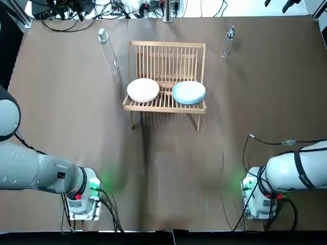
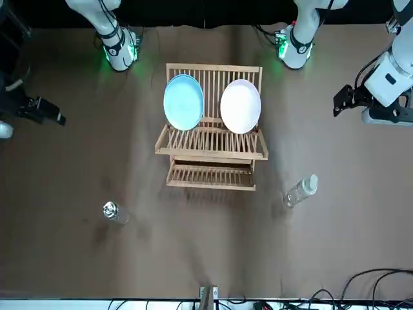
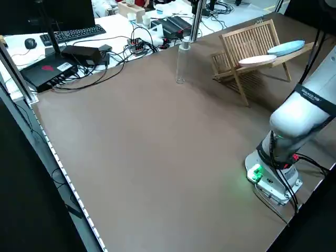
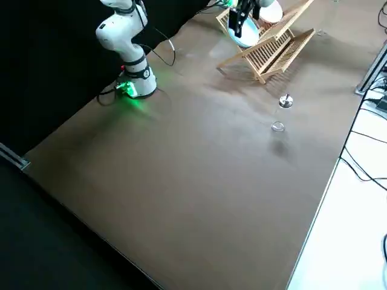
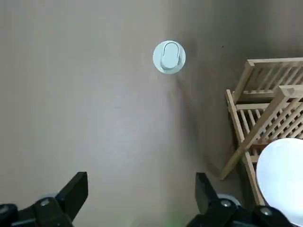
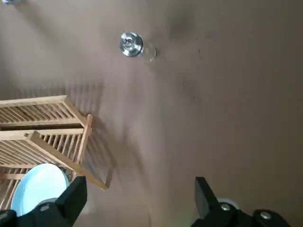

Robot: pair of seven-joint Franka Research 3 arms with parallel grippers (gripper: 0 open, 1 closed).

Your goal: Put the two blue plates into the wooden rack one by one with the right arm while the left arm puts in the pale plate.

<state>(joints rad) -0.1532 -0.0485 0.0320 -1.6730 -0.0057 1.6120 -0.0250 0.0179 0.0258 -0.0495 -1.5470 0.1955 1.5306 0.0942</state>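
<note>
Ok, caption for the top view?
Pale plate and blue plates in the wooden rack, white-capped bottle and silver-capped bottle flanking it; left arm and right arm parked at near edge.

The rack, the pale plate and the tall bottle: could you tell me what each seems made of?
Rack: pale, bare-looking wood in thin slats. Pale plate: smooth matte cream, ceramic or plastic, unclear. Tall bottle: clear plastic or glass; the table shows through it, whitish cap.
</note>
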